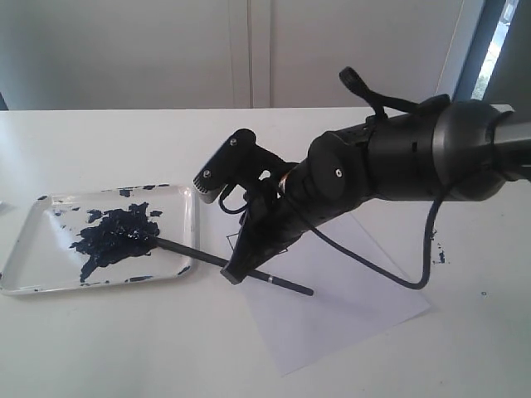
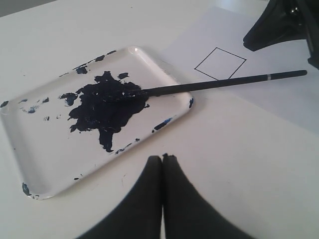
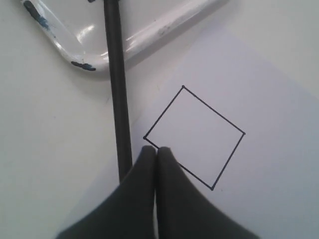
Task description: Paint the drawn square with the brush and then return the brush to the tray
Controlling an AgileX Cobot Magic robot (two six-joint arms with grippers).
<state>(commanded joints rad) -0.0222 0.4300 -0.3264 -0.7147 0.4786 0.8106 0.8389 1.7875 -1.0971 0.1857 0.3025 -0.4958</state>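
brush (image 2: pixel 219 83) is lying tip in paint (image 2: pixel 104 107) on the tray (image 2: pixel 50 149), handle crossing the rim onto paper (image 2: pixel 279 99) | it's looking light, stiff, roll-prone: you're aiming mid-handle | right gripper (image 3: pixel 155 149) and left gripper (image 2: pixel 162 158) are sitting closed, empty

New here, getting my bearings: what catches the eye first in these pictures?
The dark navy paint blotch in the white tray, on the exterior view's left, stands out first. The brush lies with its tip in that paint and its handle reaching over the rim onto the paper. There the drawn square is unpainted, with the right gripper shut at its edge.
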